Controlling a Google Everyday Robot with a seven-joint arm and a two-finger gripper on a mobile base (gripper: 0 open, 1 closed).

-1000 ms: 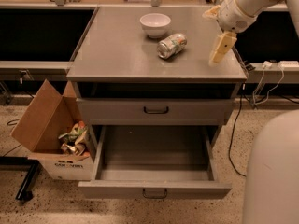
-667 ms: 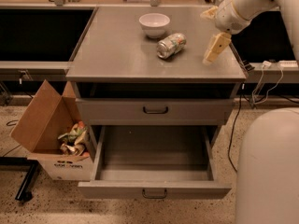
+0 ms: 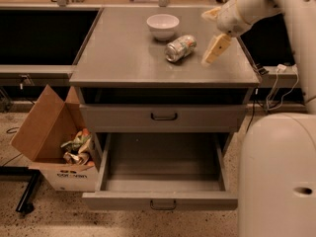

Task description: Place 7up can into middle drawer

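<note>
The 7up can (image 3: 180, 48) lies on its side on the grey cabinet top (image 3: 123, 58), just in front of a white bowl (image 3: 163, 25). My gripper (image 3: 214, 31) hangs over the top's right part, just right of the can and apart from it. It is open and empty, with one cream finger (image 3: 217, 49) pointing down beside the can. The middle drawer (image 3: 163, 169) is pulled out below and is empty, with its low front panel and dark handle (image 3: 163, 205) nearest me. A closed drawer front (image 3: 164, 116) sits above it.
An open cardboard box (image 3: 47, 132) with crumpled wrappers stands on the floor left of the cabinet. My white arm (image 3: 276, 177) fills the lower right. Cables (image 3: 281, 83) hang at the right. A black frame leg (image 3: 27, 191) lies at the lower left.
My gripper has moved left across the cabinet top, closer to the can. The can, bowl and drawer have not moved.
</note>
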